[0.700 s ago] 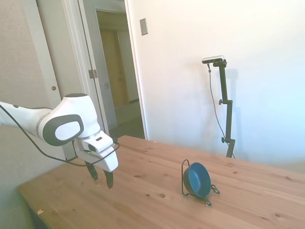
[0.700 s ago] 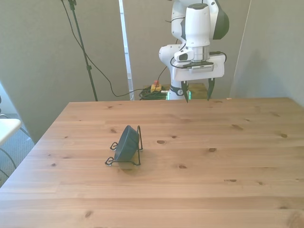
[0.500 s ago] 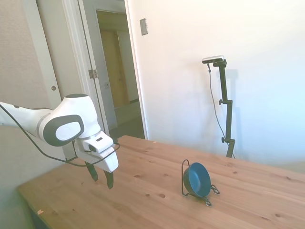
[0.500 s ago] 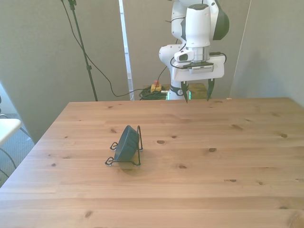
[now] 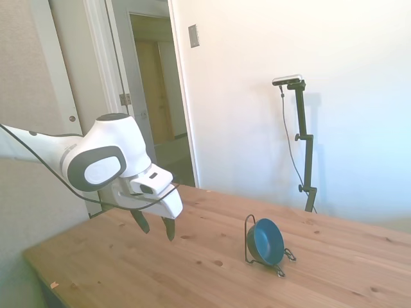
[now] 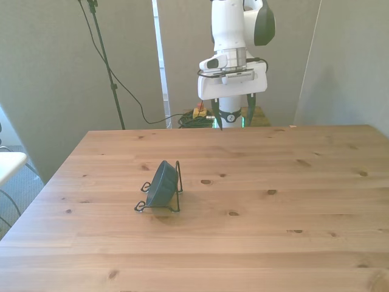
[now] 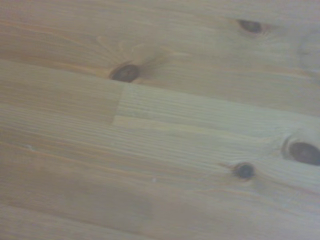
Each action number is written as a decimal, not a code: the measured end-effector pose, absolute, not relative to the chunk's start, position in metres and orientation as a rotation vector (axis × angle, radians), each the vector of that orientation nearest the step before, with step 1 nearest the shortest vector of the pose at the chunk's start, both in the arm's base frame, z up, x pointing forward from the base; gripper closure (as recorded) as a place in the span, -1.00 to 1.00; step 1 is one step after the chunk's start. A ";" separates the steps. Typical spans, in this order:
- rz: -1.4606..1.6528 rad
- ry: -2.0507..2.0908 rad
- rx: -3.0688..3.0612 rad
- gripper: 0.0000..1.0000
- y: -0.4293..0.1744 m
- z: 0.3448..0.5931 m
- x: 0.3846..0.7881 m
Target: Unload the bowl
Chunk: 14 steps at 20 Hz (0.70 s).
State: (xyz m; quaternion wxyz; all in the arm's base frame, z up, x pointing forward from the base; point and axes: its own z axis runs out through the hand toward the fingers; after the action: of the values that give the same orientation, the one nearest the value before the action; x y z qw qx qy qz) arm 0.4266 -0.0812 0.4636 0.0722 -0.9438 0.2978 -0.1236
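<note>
Bowl: one, on edge in wire stand, mid-worktop.
End effector: released, empty, above far edge, well apart.
Between them: bare wood.
Wrist view: blurred planks, seemingly four knots.

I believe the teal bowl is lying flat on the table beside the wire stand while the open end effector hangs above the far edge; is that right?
Not quite. The bowl is not flat on the table: the side view shows it propped on edge in the wire stand. The rest holds: the open end effector hangs above the far edge.
</note>
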 end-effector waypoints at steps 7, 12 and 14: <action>-0.450 0.839 -2.830 -1.00 -0.181 0.492 0.418; -0.402 0.866 -2.840 -1.00 -0.210 0.490 0.453; -0.408 0.872 -2.839 -1.00 -0.214 0.491 0.456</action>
State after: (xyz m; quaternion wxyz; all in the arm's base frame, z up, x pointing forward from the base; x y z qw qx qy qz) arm 0.4561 -0.2139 0.4914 0.0719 -0.9446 0.2901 -0.1357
